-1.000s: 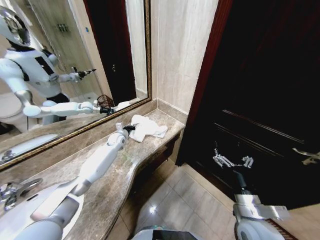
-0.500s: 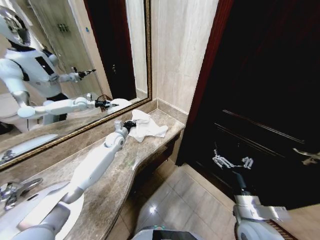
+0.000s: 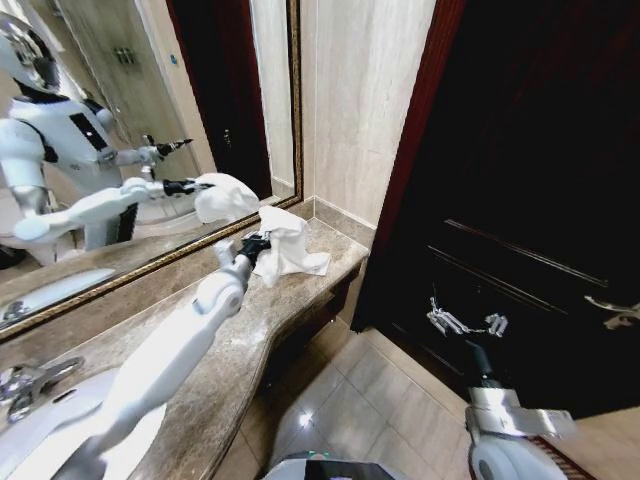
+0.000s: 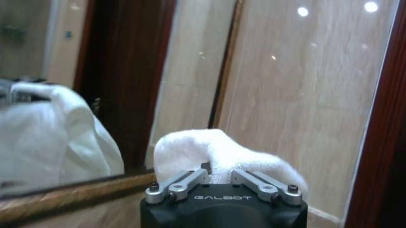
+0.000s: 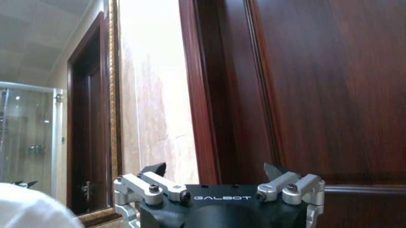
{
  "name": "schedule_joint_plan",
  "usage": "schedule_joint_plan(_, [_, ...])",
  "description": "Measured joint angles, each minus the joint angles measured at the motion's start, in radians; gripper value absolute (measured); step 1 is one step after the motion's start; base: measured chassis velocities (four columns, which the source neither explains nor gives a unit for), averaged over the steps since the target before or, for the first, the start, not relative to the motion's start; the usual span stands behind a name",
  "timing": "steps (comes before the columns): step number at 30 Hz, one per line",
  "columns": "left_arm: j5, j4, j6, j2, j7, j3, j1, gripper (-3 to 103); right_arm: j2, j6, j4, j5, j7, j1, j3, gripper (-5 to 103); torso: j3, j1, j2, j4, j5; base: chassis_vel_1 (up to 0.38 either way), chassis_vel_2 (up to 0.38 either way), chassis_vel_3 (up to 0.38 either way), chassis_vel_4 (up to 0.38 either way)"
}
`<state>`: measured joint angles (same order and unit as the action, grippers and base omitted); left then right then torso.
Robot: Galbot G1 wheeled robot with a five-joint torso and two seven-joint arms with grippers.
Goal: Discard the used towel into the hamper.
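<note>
A white towel [image 3: 288, 243] hangs bunched from my left gripper [image 3: 256, 245], lifted partly off the far end of the marble counter [image 3: 250, 330], its lower edge still on the stone. In the left wrist view the towel [image 4: 219, 156] bulges up between the closed fingers of that gripper [image 4: 219, 178]. My right gripper [image 3: 465, 322] waits low on the right in front of the dark door, and its fingers [image 5: 155, 172] stand wide apart with nothing between them. Only a bit of the hamper is in view, at the bottom right edge by my right arm.
A gold-framed mirror [image 3: 150, 120] runs along the counter's back and reflects me and the towel. A white basin [image 3: 60, 440] with a chrome tap [image 3: 25, 385] sits at the near left. A dark wooden door [image 3: 520, 200] and tiled floor [image 3: 350, 400] fill the right.
My left gripper has risen from the counter with the towel in it, and the cloth now hangs up off the stone instead of lying flat. The right arm has not moved.
</note>
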<state>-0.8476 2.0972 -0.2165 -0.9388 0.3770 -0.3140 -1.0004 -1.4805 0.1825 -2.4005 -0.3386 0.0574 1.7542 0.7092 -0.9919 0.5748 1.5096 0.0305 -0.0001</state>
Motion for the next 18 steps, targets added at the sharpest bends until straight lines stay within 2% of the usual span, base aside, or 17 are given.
schedule_joint_plan(1, [0.008,0.039,-0.001,-0.017,0.000,-0.035,-0.058,2,-0.004,-0.002,0.004,-0.009,0.000,-0.009,0.002,100,0.000,0.000,0.000,-0.0001,-0.0001,0.000,0.000,0.000,0.000])
schedule_joint_plan(2, [0.030,0.124,0.001,-0.056,-0.015,-0.106,-0.191,2,-0.010,-0.011,0.012,-0.032,-0.005,-0.027,0.010,100,0.000,0.000,0.000,0.0003,-0.0002,0.000,0.000,0.000,0.000])
schedule_joint_plan(3, [0.043,0.165,0.006,-0.077,-0.031,-0.141,-0.258,2,-0.013,-0.016,0.016,-0.047,-0.011,-0.037,0.015,100,0.000,0.000,0.000,0.0009,-0.0002,0.000,0.000,0.000,0.000])
schedule_joint_plan(4, [0.043,0.165,0.006,-0.077,-0.031,-0.141,-0.258,2,-0.013,-0.016,0.016,-0.047,-0.011,-0.037,0.015,100,0.000,0.000,0.000,0.0009,-0.0002,0.000,0.000,0.000,0.000])
schedule_joint_plan(6, [0.097,0.228,0.038,-0.130,-0.078,-0.219,-0.387,2,-0.018,-0.020,0.023,-0.066,-0.017,-0.049,0.018,100,0.000,0.000,0.000,0.0008,0.0001,0.000,0.000,0.000,0.000])
schedule_joint_plan(7, [0.097,0.228,0.038,-0.130,-0.078,-0.219,-0.387,2,-0.018,-0.020,0.023,-0.066,-0.017,-0.049,0.018,100,0.000,0.000,0.000,0.0008,0.0001,0.000,0.000,0.000,0.000])
schedule_joint_plan(8, [0.139,0.247,0.067,-0.159,-0.110,-0.256,-0.447,2,-0.023,-0.020,0.026,-0.067,-0.016,-0.050,0.015,100,0.000,0.000,0.000,0.0004,0.0001,0.000,0.000,0.000,0.000])
schedule_joint_plan(11, [0.198,0.267,0.103,-0.212,-0.158,-0.297,-0.524,2,-0.030,-0.017,0.027,-0.066,-0.015,-0.050,0.005,100,0.000,0.000,0.000,0.0002,0.0003,0.000,0.000,0.000,0.000])
schedule_joint_plan(16, [0.232,0.272,0.124,-0.257,-0.184,-0.301,-0.553,2,-0.025,-0.015,0.027,-0.067,-0.014,-0.052,0.002,100,0.000,0.000,0.000,0.0002,0.0001,0.000,0.000,0.000,0.000])
schedule_joint_plan(18, [0.242,0.262,0.170,-0.279,-0.215,-0.290,-0.559,2,-0.018,-0.013,0.027,-0.069,-0.014,-0.051,0.003,100,0.000,0.000,0.000,0.0002,0.0002,0.000,0.000,0.000,0.000])
